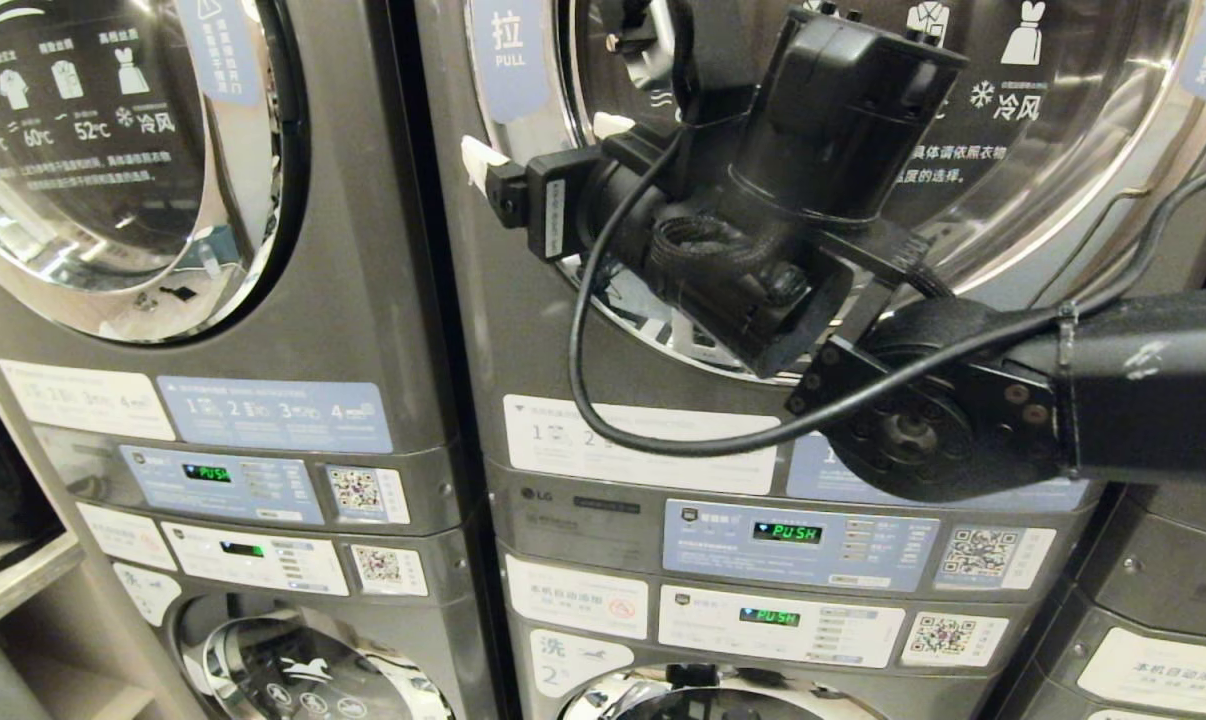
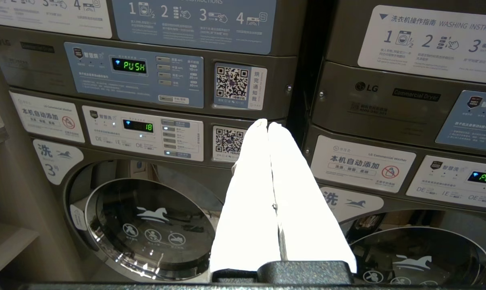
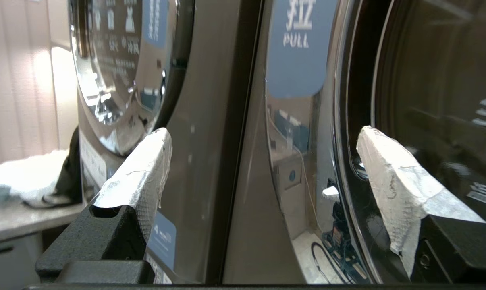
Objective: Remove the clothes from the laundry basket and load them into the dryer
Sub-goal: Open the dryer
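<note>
The right hand (image 1: pixel 538 150) sits in the upper middle of the head view, raised in front of the dryer door (image 1: pixel 1063 150) at its left edge, just below the blue "PULL" label (image 1: pixel 508 50). Only two white fingertips (image 1: pixel 483 160) peek out past the black wrist and its looping cable (image 1: pixel 603 400) there. The right wrist view gives what the head view hides: the two white pads (image 3: pixel 142 177) stand wide apart with nothing between them, one in front of the grey panel between the machines, the other against the dark chrome rim of the dryer door. That view also shows a worktop (image 3: pixel 21 217) at the left edge carrying something pale.

The left hand (image 2: pixel 269 125) appears only in its own wrist view, its white fingers pressed together and empty, pointing at the control panels (image 2: pixel 138 74) with green "PUSH" displays and the round washer door (image 2: pixel 146 225) in the lower left of that frame.

No view shows the clothes or the laundry basket.
</note>
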You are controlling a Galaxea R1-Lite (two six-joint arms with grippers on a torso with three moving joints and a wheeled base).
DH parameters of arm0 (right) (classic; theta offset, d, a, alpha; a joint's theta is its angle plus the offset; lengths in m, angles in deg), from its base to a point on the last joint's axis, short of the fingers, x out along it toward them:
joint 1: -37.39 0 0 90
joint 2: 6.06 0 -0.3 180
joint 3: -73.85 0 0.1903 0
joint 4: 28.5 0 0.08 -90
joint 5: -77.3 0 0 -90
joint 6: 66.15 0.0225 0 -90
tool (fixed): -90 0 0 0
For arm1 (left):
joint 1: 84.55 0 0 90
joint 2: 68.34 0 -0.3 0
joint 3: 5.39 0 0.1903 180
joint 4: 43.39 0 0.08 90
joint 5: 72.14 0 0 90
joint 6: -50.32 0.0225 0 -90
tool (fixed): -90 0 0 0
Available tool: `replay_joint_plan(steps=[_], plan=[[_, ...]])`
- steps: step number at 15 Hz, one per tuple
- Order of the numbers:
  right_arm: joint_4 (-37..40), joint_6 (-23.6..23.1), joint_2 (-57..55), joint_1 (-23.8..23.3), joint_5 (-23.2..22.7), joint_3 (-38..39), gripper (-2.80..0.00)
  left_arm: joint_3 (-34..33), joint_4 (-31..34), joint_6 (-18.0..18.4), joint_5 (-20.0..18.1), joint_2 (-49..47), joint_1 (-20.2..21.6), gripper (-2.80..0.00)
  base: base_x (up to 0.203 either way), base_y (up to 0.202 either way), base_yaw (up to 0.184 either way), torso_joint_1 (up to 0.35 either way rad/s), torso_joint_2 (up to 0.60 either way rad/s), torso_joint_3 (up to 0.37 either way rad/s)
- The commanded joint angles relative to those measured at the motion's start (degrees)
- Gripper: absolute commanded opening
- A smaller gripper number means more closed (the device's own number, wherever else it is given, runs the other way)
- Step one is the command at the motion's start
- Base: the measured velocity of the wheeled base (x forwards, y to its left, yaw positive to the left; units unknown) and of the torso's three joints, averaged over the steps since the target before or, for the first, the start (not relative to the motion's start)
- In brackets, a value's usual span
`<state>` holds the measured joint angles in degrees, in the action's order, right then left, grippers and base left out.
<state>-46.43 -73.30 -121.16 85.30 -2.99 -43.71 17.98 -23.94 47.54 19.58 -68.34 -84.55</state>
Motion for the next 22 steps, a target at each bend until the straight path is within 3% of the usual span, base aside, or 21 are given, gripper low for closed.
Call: replay_joint_plan(steps=[1,5,8,22], plan=[[2.94,0.65,-2.21,-2.15,-2.46,-3.39,0.0,-1.14,-0.04,-0.03,0.04,0.0,0.0,-2.8,0.0,0.0,0.0,0.0,0.0,0.0],[10.21,4.18,-2.24,-6.69,-10.38,-8.45,0.0,-1.14,-0.04,-0.03,0.04,0.0,0.0,-2.8,0.0,0.0,0.0,0.0,0.0,0.0],[12.07,4.6,-2.59,-7.48,-13.69,-10.08,0.0,-1.14,-0.04,-0.03,0.04,0.0,0.0,-2.8,0.0,0.0,0.0,0.0,0.0,0.0],[16.43,3.98,-5.67,-6.16,-15.5,-14.7,0.0,-1.14,-0.04,-0.03,0.04,0.0,0.0,-2.8,0.0,0.0,0.0,0.0,0.0,0.0]])
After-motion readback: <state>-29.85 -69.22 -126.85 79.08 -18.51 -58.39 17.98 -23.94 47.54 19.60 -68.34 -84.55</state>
